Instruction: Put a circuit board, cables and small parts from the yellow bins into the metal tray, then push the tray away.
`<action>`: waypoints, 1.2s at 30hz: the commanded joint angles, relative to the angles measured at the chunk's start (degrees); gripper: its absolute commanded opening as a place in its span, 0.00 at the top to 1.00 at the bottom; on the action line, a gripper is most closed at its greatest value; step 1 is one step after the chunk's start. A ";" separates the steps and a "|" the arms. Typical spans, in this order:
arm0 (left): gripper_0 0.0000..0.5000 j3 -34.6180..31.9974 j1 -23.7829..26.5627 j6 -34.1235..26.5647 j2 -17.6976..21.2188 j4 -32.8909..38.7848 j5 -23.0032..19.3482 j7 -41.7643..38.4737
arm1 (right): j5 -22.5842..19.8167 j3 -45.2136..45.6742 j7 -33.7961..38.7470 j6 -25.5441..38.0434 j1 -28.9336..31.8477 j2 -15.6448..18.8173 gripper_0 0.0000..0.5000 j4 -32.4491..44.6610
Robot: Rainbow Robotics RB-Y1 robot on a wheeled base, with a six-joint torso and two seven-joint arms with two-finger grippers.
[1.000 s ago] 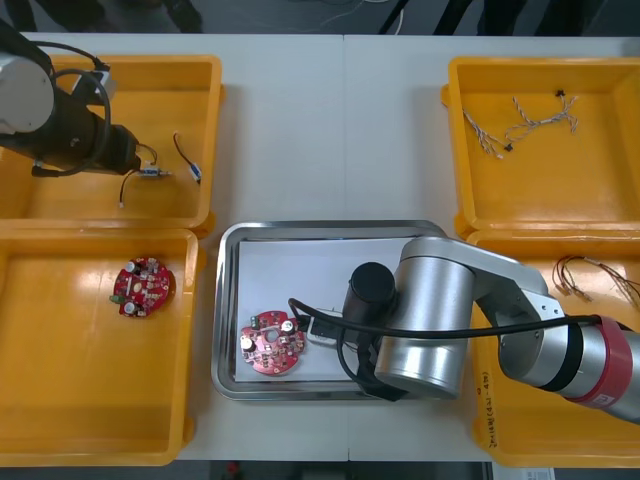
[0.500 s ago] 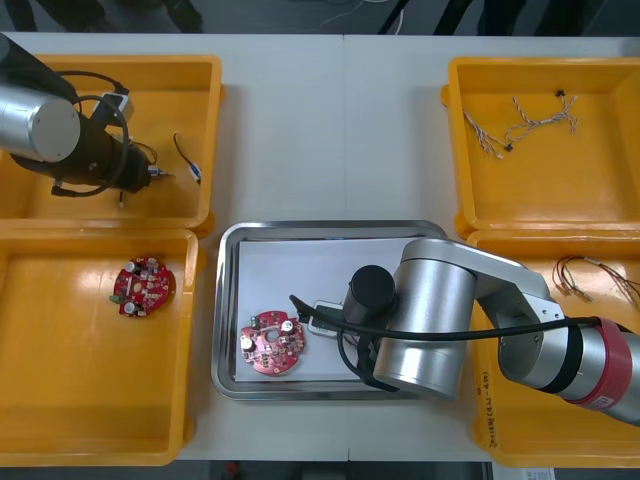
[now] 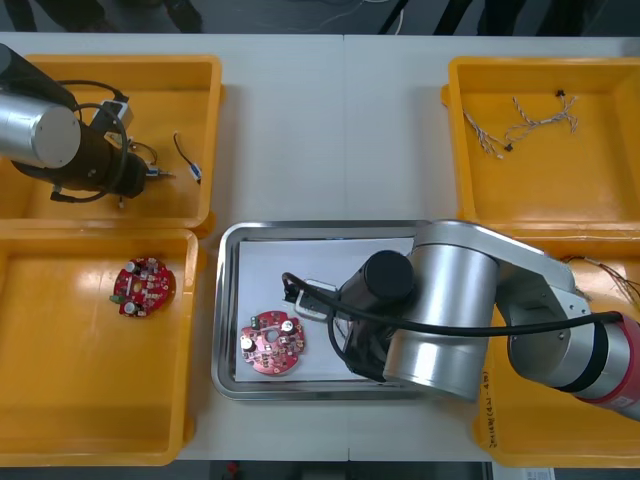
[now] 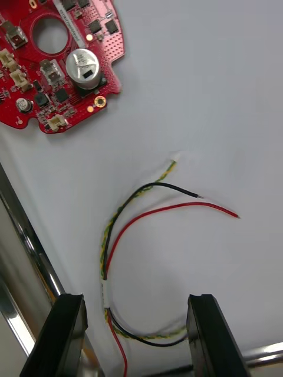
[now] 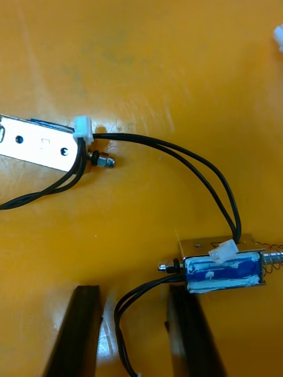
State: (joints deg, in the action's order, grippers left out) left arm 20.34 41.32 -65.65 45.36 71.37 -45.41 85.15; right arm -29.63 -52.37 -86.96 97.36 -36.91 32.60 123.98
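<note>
White-lined, the shiny metal tray [image 3: 330,228] lies under the right gripper [image 4: 138,336], whose fingers are wide apart and empty, straddling a loose red, black and yellow cable [image 4: 127,230]. The round red circuit board [image 4: 59,59] sits toward the tray's near left corner. The left gripper [image 5: 132,336], parted and empty, hangs just beside a small blue-wrapped metal part [image 5: 223,272] in the far left yellow bin [image 3: 160,100].

I work over a light table [image 3: 330,130]. Its bare top fills the upper middle of the front view as a broad pale band, and it shows again as a narrower strip low in the centre. A thin seam [image 3: 343,90] runs straight down it from the top, just right of centre. Dark floor [image 3: 250,15] lies along the frame's top edge, beyond the far side of the table.
</note>
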 commanded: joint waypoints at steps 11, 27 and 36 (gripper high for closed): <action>1.00 0.57 2.62 0.79 -0.10 0.18 -1.26 5.91 | -6.76 16.77 4.43 12.64 -10.81 -1.04 0.00 5.39; 1.00 0.49 2.54 -1.14 4.56 0.18 -3.99 7.31 | -13.26 38.04 4.96 12.64 -13.97 4.32 0.00 -4.19; 1.00 -0.30 2.62 -2.99 6.76 0.18 -5.22 7.40 | -12.21 49.03 4.17 12.64 -14.15 7.31 0.00 -12.71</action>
State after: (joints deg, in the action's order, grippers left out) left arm 20.41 41.33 -67.62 48.71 71.24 -49.84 85.23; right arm -42.39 -8.15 -84.09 109.83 -48.65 37.27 113.20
